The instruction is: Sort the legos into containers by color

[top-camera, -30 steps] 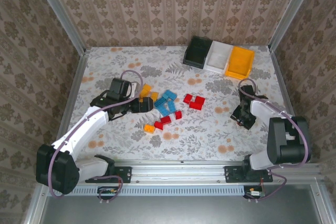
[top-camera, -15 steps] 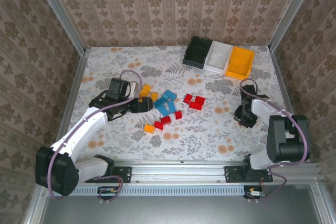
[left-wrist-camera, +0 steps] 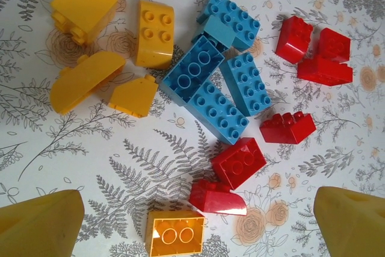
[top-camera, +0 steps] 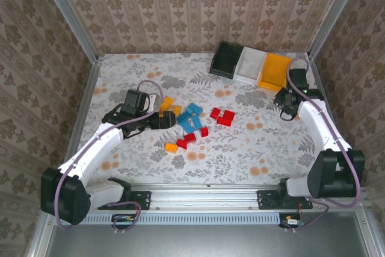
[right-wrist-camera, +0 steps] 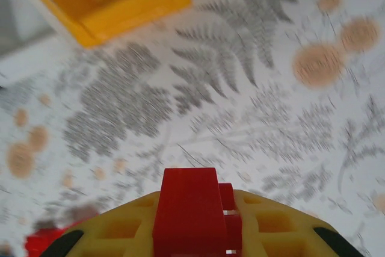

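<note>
Right pincer: mine, clenched on a red lego.
Orange-yellow tray: eleven o'clock, near; wrong colour, I judge.

Three trays; legos: about six yellow, four blue, seven red.

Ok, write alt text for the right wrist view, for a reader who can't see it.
A red brick is clamped in the right gripper at the bottom centre of the frame. Beyond it, blurred, lies the fern-and-flower table covering, with a corner of the orange-yellow tray at the top left.
</note>
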Robot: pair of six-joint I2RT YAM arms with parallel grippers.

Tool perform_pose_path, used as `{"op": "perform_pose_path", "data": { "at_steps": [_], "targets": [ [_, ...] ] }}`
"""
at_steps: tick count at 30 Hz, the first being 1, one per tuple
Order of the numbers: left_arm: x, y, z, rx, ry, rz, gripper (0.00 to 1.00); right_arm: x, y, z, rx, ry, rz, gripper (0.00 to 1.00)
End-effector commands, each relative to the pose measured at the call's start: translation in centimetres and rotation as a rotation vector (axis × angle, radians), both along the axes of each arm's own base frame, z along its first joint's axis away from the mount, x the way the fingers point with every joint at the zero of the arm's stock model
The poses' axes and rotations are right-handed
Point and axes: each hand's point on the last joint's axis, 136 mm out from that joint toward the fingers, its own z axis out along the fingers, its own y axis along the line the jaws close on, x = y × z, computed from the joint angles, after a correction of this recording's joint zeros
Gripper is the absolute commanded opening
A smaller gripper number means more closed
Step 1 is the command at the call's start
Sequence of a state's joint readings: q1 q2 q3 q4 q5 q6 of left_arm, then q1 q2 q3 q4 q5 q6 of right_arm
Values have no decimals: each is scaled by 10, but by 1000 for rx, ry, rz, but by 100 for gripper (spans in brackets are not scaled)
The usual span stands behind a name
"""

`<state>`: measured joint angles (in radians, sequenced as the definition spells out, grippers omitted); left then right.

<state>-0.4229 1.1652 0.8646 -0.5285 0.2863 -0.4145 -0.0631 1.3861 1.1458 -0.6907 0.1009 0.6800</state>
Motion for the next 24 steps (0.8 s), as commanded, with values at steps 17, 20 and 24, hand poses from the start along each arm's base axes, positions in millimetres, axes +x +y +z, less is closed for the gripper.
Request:
{"op": "perform_pose_path", "data": {
  "at_steps": [17,20,24],
  "targets": [
    [-2,-6,-6,-47,51,-10,100,157,-20,-51,-76,60,35,15],
    [-2,-6,-9,-46,61,-9,100,170,-24,-59,-95,81,37,16],
    [-3,-4,-13,-37,68,2,100,187,-25,-69,-92,90,44,16]
  ]
}}
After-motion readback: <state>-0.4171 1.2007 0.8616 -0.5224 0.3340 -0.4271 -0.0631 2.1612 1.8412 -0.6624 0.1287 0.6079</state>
